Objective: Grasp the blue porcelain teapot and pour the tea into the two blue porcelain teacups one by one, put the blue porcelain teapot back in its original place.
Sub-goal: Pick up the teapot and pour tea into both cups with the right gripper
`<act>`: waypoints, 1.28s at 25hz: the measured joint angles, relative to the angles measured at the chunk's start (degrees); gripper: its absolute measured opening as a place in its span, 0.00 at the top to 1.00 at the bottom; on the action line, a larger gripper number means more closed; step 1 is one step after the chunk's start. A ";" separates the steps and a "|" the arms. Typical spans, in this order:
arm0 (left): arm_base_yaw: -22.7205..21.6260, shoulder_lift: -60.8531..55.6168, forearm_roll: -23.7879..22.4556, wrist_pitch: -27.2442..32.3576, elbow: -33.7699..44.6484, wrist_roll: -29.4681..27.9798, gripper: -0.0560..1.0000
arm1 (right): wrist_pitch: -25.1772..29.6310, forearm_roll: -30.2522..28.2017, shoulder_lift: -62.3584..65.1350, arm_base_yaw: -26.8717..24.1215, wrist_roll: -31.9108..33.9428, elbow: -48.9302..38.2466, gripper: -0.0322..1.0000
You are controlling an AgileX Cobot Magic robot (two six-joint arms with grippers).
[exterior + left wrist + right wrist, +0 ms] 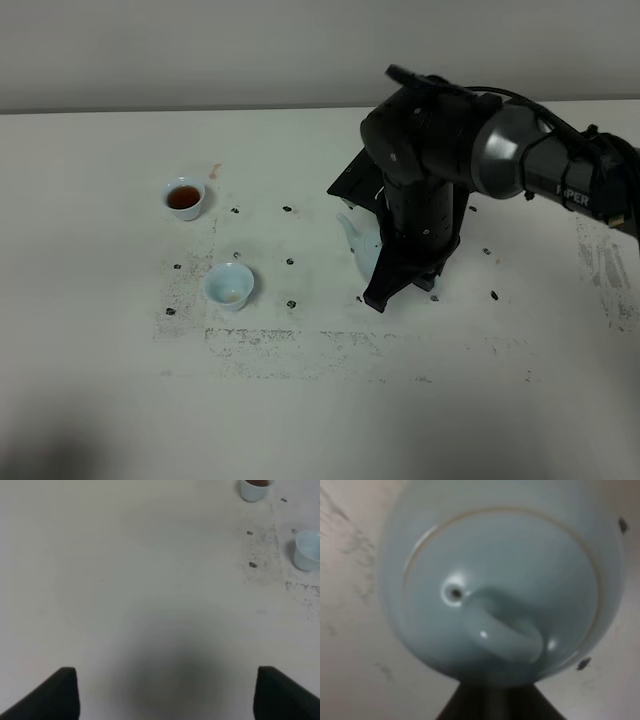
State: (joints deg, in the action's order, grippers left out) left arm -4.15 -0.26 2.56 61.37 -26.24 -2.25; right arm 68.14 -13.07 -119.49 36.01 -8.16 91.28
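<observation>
Blue teapot (502,585) lid (520,555) in wrist view, spout (347,226) overhead

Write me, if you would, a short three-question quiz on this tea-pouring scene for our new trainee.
1. True or false: the near teacup holds as much tea as the far teacup.
2. Which gripper is at the teapot? A. the left gripper B. the right gripper C. neither
3. In the left wrist view, what lies between the left gripper's fingertips?
Key: 1. False: the far teacup holds reddish-brown tea, while the near teacup looks almost empty. 2. B. 3. Nothing, only bare table.
</observation>
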 joint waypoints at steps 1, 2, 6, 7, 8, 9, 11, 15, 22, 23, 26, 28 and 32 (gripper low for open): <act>0.00 0.00 0.00 0.00 0.00 0.00 0.30 | -0.84 -2.35 0.00 0.64 1.96 -0.27 0.91; 0.00 0.00 0.00 0.00 0.00 0.00 0.30 | -1.23 -4.15 0.00 1.36 3.21 -0.27 0.91; 0.00 0.00 0.00 0.00 0.00 0.00 0.30 | 0.54 -8.04 0.00 3.44 4.49 0.87 0.91; 0.00 0.00 0.00 0.00 0.00 0.00 0.30 | 1.22 -8.04 0.00 3.76 3.99 1.53 0.91; 0.00 0.00 0.00 0.00 0.00 0.00 0.30 | 1.71 -7.98 -0.05 4.00 3.33 2.15 0.91; 0.00 0.00 0.00 0.00 0.00 0.00 0.30 | 1.72 -7.90 -0.05 4.20 2.66 2.95 0.91; 0.00 0.00 0.00 0.00 0.00 0.00 0.30 | 1.72 -7.67 -0.11 4.42 1.22 4.55 0.91; 0.00 0.00 0.00 0.00 0.00 0.00 0.30 | 2.15 -7.59 -2.59 5.64 -3.93 8.36 0.91; 0.00 0.00 0.00 0.00 0.00 0.00 0.30 | 1.70 -6.97 -8.16 7.13 -10.13 15.50 0.91; 0.00 0.00 0.00 0.00 0.00 0.00 0.30 | 1.84 -6.97 -8.16 7.13 -10.75 15.58 0.91; 0.00 0.00 0.02 0.00 0.00 0.00 0.30 | 2.02 -7.38 -8.16 7.18 -12.96 15.85 0.91; 0.00 0.00 0.02 0.00 0.00 0.00 0.30 | 2.13 -8.08 -8.16 7.59 -14.78 15.85 0.91; 0.00 0.00 0.02 0.00 0.00 0.00 0.30 | 2.13 -8.82 -8.16 8.30 -20.16 15.85 0.91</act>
State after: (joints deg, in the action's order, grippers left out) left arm -4.15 -0.26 2.57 61.37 -26.24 -2.25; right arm 70.27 -21.88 -127.65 44.31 -28.32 107.12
